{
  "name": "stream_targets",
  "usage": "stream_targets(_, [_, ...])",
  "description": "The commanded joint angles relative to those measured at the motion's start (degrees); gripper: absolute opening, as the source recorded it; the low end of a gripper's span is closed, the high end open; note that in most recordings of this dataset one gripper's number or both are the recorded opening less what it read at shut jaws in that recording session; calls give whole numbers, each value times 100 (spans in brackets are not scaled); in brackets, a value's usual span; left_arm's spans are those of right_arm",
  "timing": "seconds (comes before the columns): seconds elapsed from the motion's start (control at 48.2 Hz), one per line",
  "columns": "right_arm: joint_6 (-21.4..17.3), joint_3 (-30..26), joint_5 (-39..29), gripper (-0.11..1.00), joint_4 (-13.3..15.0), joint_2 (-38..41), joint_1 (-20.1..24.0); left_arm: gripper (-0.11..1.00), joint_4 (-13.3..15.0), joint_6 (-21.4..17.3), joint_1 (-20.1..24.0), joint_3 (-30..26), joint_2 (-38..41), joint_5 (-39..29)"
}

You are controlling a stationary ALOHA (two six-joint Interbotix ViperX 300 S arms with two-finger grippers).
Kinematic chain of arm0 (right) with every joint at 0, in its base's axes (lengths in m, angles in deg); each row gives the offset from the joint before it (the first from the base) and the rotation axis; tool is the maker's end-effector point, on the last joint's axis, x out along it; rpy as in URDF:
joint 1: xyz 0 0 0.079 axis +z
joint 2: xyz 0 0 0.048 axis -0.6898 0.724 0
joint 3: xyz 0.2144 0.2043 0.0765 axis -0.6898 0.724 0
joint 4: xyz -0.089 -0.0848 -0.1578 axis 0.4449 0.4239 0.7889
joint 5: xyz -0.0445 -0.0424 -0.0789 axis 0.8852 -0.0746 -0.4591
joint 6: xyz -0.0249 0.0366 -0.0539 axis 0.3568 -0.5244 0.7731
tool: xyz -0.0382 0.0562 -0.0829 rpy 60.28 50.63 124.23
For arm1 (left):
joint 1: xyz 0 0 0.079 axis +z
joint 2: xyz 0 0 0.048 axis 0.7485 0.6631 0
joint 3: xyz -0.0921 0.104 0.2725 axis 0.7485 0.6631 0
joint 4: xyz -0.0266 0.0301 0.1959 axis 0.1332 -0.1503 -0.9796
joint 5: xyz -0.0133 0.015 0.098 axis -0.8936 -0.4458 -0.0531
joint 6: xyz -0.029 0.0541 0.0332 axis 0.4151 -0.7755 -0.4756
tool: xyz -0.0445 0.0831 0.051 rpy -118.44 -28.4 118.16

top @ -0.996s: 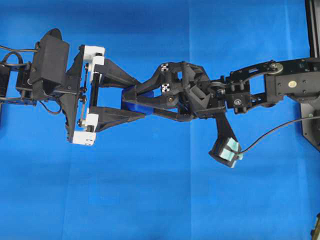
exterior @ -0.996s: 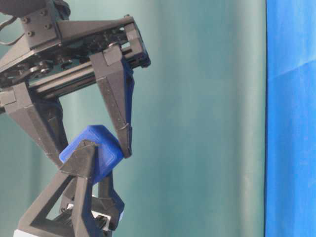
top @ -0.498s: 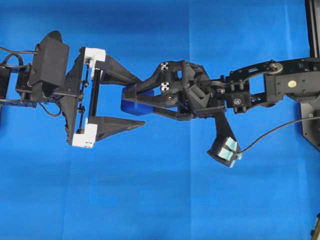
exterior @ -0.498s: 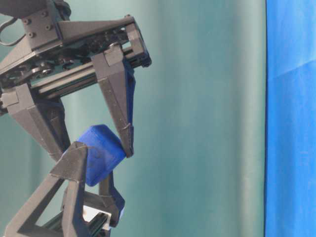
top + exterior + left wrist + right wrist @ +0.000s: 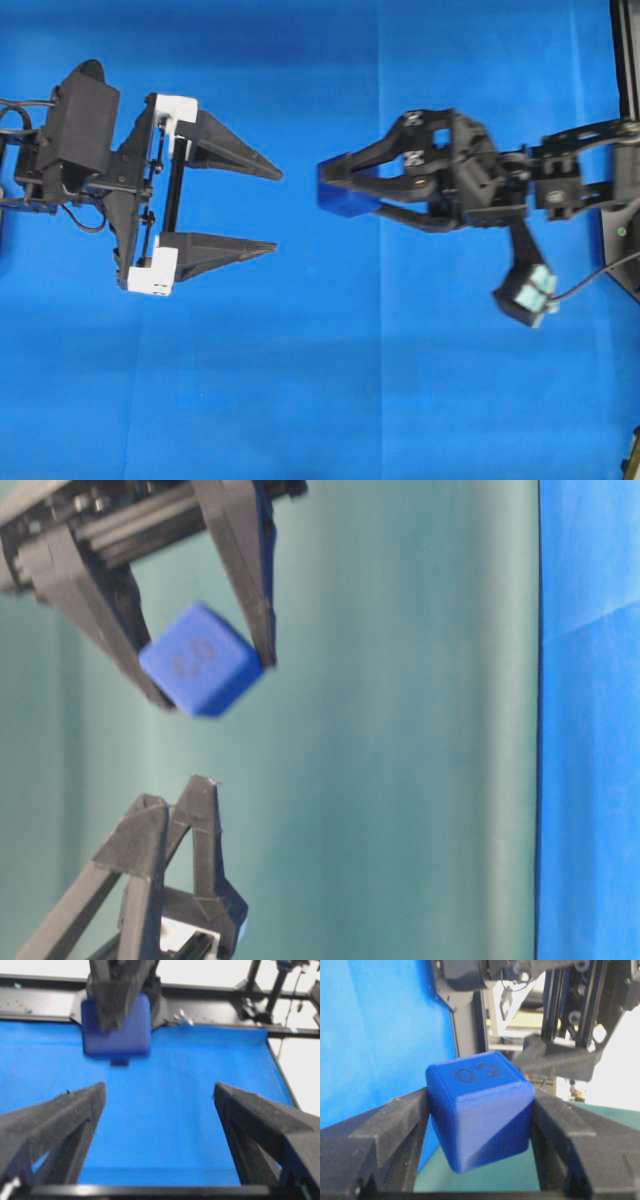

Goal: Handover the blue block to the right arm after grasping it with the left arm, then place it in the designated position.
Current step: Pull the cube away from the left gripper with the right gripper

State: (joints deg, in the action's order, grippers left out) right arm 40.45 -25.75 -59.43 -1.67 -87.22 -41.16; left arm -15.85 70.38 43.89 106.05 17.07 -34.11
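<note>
The blue block (image 5: 343,192) is pinched at the fingertips of my right gripper (image 5: 336,186), which is shut on it in mid-air over the blue cloth. In the right wrist view the blue block (image 5: 480,1112) sits tilted between both fingers, a round mark on its upper face. The table-level view shows the blue block (image 5: 202,660) held above the left fingers (image 5: 150,840). My left gripper (image 5: 276,210) is wide open, with white brackets, well to the left of the block and apart from it. From the left wrist the blue block (image 5: 116,1027) hangs ahead, with nothing inside my left gripper (image 5: 160,1095).
Blue cloth (image 5: 320,380) covers the table. A black frame (image 5: 625,60) runs along the right edge, with a cable (image 5: 590,285) trailing from the right arm's camera housing (image 5: 523,292). A green backdrop (image 5: 400,730) shows in the table-level view.
The left gripper opened and let go of the block. The two arms then drew apart, the right gripper carrying the block to the right and the left pulling back left.
</note>
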Motion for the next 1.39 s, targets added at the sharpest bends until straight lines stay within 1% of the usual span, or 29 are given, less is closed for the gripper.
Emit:
stream_targets(0.0, [-18, 53, -97, 44, -18, -325, 53, 92, -9, 18, -9, -18, -141, 26])
stream_targets(0.166, [-18, 220, -316, 44, -35, -650, 149, 92, -9, 35, -9, 79, -255, 35])
stream_targets(0.394, [-26, 237, -378, 44, -70, -677, 167, 92, -9, 0, 0, -9, -158, 26])
stream_targets(0.456, [-97, 237, -378, 44, -167, -677, 176, 92, -9, 0, 0, -18, -149, 35])
stream_targets(0.498, [-211, 229, -378, 44, -281, -677, 176, 92, -9, 0, -9, -18, -149, 26])
stream_targets(0.56, [-475, 220, -378, 44, -519, -677, 176, 92, -9, 0, -9, -18, -149, 26])
stream_targets(0.664, [-1125, 202, -387, 44, -993, -677, 176, 92, -9, 0, -9, -18, -149, 26])
stream_targets(0.705, [-1424, 202, -378, 44, -1169, -677, 167, 92, -9, -9, -9, -18, -149, 26])
stream_targets(0.726, [-1644, 202, -378, 44, -1292, -677, 167, 92, -9, -9, -9, -18, -149, 26])
stream_targets(0.871, [-2804, 202, -378, 44, -1723, -694, 176, 92, -9, -18, 0, -18, -149, 26])
stream_targets(0.954, [-3507, 211, -378, 44, -1819, -703, 167, 92, -9, -18, 0, -18, -149, 26])
stream_targets(1.016, [-4078, 211, -404, 44, -1837, -703, 176, 92, -9, -18, 0, -18, -149, 26])
stream_targets(1.079, [-4500, 211, -466, 44, -1828, -703, 176, 92, -9, -18, 0, -18, -149, 26])
stream_targets(1.141, [-4843, 211, -545, 44, -1828, -703, 176, 92, -9, -18, 0, -18, -158, 26])
stream_targets(1.224, [-5098, 202, -650, 44, -1828, -712, 176, 92, -9, -18, -9, -18, -149, 26])
stream_targets(1.369, [-5168, 193, -721, 44, -1828, -712, 176, 92, -9, -18, 0, -18, -149, 26])
